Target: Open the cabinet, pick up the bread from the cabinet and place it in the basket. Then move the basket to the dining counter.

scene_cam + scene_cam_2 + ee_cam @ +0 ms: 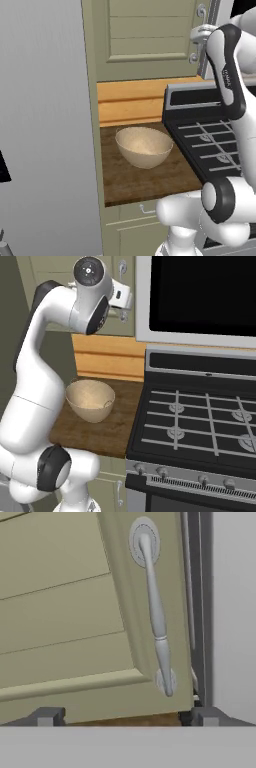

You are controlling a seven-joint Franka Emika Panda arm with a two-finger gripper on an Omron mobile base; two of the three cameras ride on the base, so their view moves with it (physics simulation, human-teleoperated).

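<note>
Step in hand: opening the cabinet (150, 35); its panelled sage-green door looks closed, or close to it, so the bread behind it cannot be seen.
Tool (125, 717): jaws spread wide and empty; the two dark fingertips (47, 716) stand well apart at the bottom of the hand view, with nothing between them.
Tool position: raised to the cabinet's lower right corner, facing the door panel, just short of the handle (155, 607) and not touching it.
Handle: a long curved silver bar on round mounts, running along the door's edge nearest the stove; in the hand view it sits right of centre and tilted.
Why held so: the wide jaws likely leave room to straddle the bar; the hand would need to shift toward the handle before closing, as I judge it.
Basket (144, 146): a round beige bowl, upright and empty, on the short dark wood surface (135, 185) beneath the cabinet and just beside the stove (200, 416).
Why placed so: directly under the cabinet, it makes a short drop for the bread.
Risk: the door will swing toward the arm (45, 366), which stands close in front.
</note>
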